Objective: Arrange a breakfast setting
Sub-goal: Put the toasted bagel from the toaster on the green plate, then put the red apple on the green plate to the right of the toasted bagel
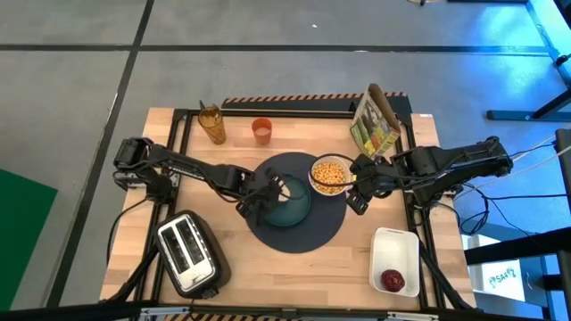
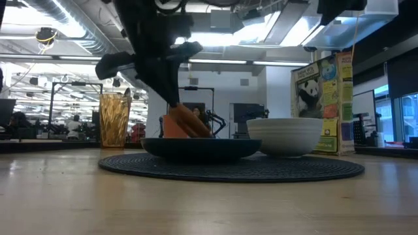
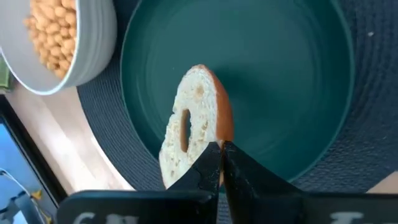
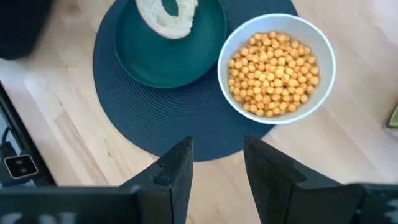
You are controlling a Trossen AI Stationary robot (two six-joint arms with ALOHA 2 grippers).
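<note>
A dark-blue round mat [image 1: 308,234] lies mid-table. On it are a teal plate [image 1: 299,207] and a white bowl [image 1: 330,174] of yellow cereal. My left gripper [image 1: 270,192] is over the plate, shut on a bagel half [image 3: 196,118]. My right gripper [image 4: 217,165] is open and empty above the mat's right edge, beside the bowl [image 4: 277,65]. A tall amber glass [image 1: 211,123] and a small orange cup [image 1: 260,130] stand at the far edge. A red fruit [image 1: 393,281] lies in a white tray. I cannot make out the spoon. My left gripper pinches the bagel half's rim [image 3: 219,144] between its two fingers, coming from above. The bagel stands on edge, tilted, with its cut face to one side, over the plate [image 3: 280,74]. In the low view its lower end [image 2: 202,130] reaches the plate's rim line; whether it touches, I cannot tell.
A silver-and-black toaster [image 1: 187,252] stands at the near left. The white tray [image 1: 395,250] is at the near right. A cereal box [image 1: 375,120] stands at the far right behind the bowl. Bare wood shows in front of the mat.
</note>
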